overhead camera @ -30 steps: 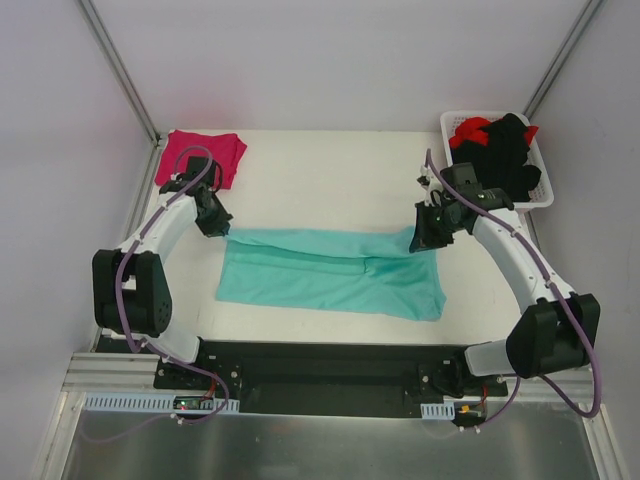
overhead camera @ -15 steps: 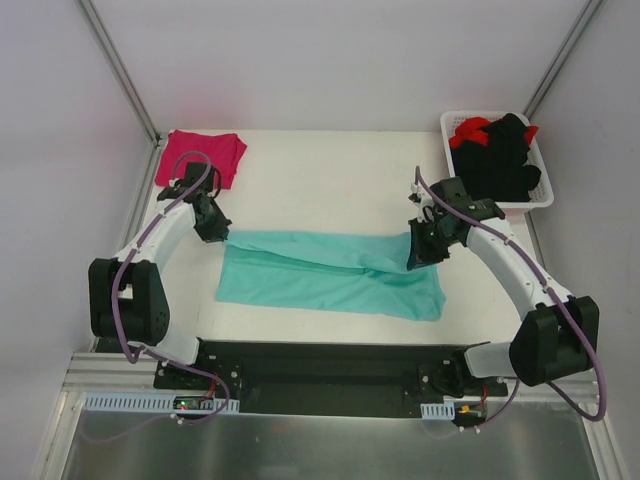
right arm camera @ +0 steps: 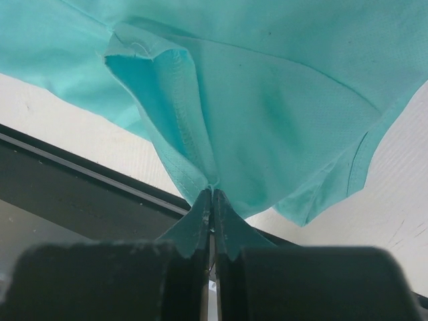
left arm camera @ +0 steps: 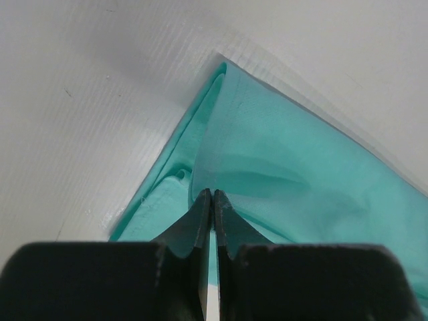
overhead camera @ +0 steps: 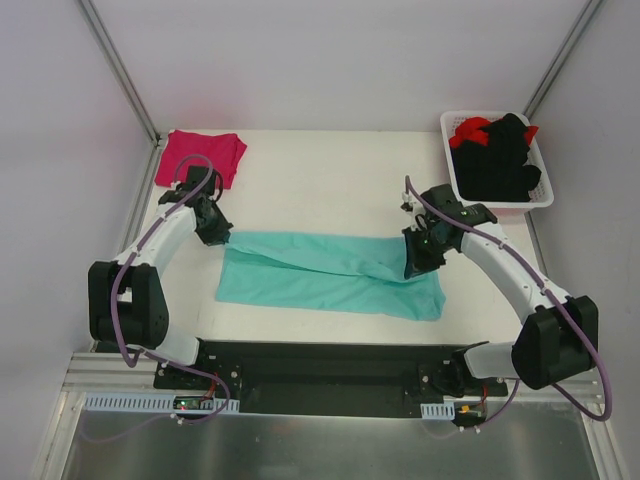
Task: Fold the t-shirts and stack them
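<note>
Top external view: the teal t-shirt (overhead camera: 330, 282) lies stretched crosswise over the near half of the table (overhead camera: 320, 180), between the two arms, its long side running parallel to the near edge. Its lower layer lies flat on the surface, while its far edge is doubled over on top as a narrower band that runs from one gripper to the other.

The left gripper (overhead camera: 222, 237) sits at the shirt's far-left corner, and the left wrist camera shows its jaws pressed together on a thin fold of teal cloth, with the fabric fanning away from the fingertips and the corner held just above the white surface. The right gripper (overhead camera: 412, 262) is at the shirt's right end. In the right wrist view its jaws are likewise pinched tight on a gathered hem, from which the cloth hangs in loose pleats. Beneath the hanging cloth that view shows the table's near edge and the black base plate (overhead camera: 320, 365).

The pink t-shirt (overhead camera: 200, 156) lies folded in the far-left corner of the table, well apart from the teal one. At the far-right corner stands a white basket (overhead camera: 446, 124) holding a heap of black garments (overhead camera: 500, 165) with a red garment (overhead camera: 470, 130) showing at its far-left side.
</note>
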Controlling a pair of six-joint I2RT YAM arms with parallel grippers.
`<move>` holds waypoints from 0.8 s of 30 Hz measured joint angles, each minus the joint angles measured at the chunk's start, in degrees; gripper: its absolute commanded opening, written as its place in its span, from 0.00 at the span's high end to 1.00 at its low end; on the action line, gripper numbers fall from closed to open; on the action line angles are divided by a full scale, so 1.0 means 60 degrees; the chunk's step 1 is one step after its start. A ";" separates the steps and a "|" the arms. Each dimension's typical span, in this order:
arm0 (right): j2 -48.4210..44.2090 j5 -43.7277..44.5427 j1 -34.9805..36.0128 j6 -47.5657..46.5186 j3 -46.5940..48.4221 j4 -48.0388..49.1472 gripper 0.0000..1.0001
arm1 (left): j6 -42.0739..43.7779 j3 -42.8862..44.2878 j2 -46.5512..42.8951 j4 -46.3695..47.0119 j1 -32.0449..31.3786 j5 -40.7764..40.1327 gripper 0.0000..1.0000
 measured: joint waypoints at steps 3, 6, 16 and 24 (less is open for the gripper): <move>0.0000 0.0025 0.0076 0.0000 -0.0142 -0.0004 0.96 | -0.0007 -0.0189 -0.0117 0.0047 -0.0004 0.0000 0.96; 0.0018 0.0127 0.0160 0.0018 -0.0237 -0.0040 0.65 | -0.0011 -0.0350 -0.0259 0.0066 -0.0004 0.0000 0.65; 0.0266 0.0794 0.0291 0.0091 0.0430 -0.0656 0.04 | -0.0157 -0.0182 -0.0729 0.0018 0.0000 0.0007 0.20; 0.0310 0.0823 0.0295 0.0251 0.2335 -0.0484 0.04 | -0.0124 0.0663 -0.0729 0.0018 -0.0040 0.0321 0.09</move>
